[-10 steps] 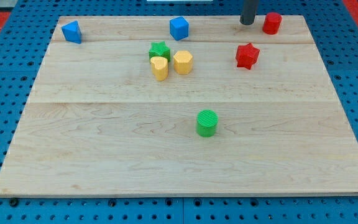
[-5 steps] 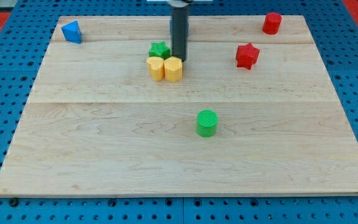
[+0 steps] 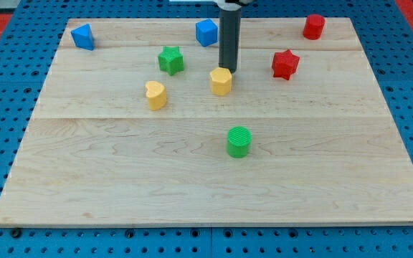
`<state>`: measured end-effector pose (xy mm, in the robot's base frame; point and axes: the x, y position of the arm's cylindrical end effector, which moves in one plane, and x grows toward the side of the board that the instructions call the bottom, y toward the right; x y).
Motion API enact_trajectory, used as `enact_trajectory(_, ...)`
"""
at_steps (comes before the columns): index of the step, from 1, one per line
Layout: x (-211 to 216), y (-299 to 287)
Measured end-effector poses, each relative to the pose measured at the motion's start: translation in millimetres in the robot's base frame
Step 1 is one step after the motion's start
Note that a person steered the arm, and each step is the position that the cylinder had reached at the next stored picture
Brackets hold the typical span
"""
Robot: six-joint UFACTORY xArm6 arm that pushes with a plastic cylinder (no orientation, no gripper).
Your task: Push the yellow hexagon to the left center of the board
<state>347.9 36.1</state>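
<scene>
The yellow hexagon (image 3: 221, 81) sits a little above the board's middle. My tip (image 3: 228, 69) is just behind it on its upper right, touching or nearly touching it. A second yellow block (image 3: 155, 94), rounded on one side, lies to the hexagon's left and slightly lower. A green star (image 3: 170, 60) sits up and to the left of the hexagon.
A blue cube (image 3: 206, 32) is at the top middle, just left of the rod. A blue block (image 3: 82, 36) sits in the top left corner. A red star (image 3: 285, 64) and a red block (image 3: 314, 26) are at the upper right. A green cylinder (image 3: 239, 141) stands below the middle.
The rod moved right from the cluster. The yellow hexagon now sits further right, the other yellow block has slid down-left, and the green star has shifted left. The three blocks are now apart.
</scene>
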Motion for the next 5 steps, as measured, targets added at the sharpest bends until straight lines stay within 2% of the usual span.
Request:
enact_trajectory(1,25.6,-11.7)
enact_trajectory(2,72.5,-33.2)
enact_trajectory(3,96.9,-21.8)
enact_trajectory(4,118.9,-66.2)
enact_trajectory(5,139.9,-86.1)
